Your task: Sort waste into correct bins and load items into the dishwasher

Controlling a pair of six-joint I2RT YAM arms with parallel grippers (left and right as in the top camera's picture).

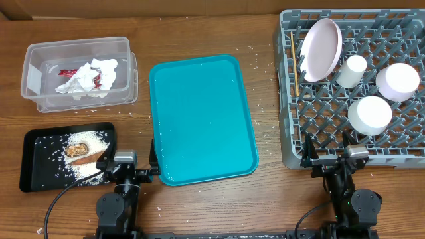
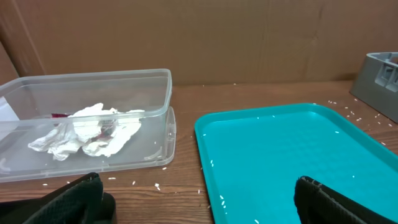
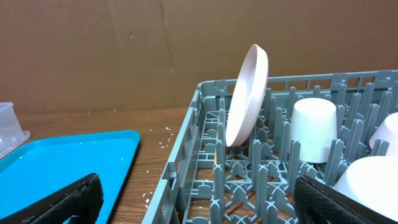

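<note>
The clear tub (image 1: 40, 53) at the back left holds the crumpled white napkin (image 1: 89, 76) and the red wrapper (image 1: 67, 72); the tub (image 2: 158, 93) and napkin (image 2: 87, 130) also show in the left wrist view. The black tray (image 1: 33, 166) holds rice grains (image 1: 89, 139), a brown lump (image 1: 77, 149) and a sausage-like stick (image 1: 89, 159). The grey dish rack (image 1: 287, 119) holds the plate (image 1: 321, 48) on edge, the cup (image 1: 351, 70), two bowls (image 1: 397, 81) (image 1: 370, 115) and the wooden stick (image 1: 291, 63). My left gripper (image 2: 199, 208) and my right gripper (image 3: 199, 199) are both open and empty.
A teal tray (image 1: 199, 119) lies in the middle, between the bins and the rack. Loose rice grains (image 1: 262, 106) are scattered on the wooden table. Both arms sit at the table's front edge, the left (image 1: 129, 162) by the teal tray's corner, the right (image 1: 330, 159) at the rack's front wall.
</note>
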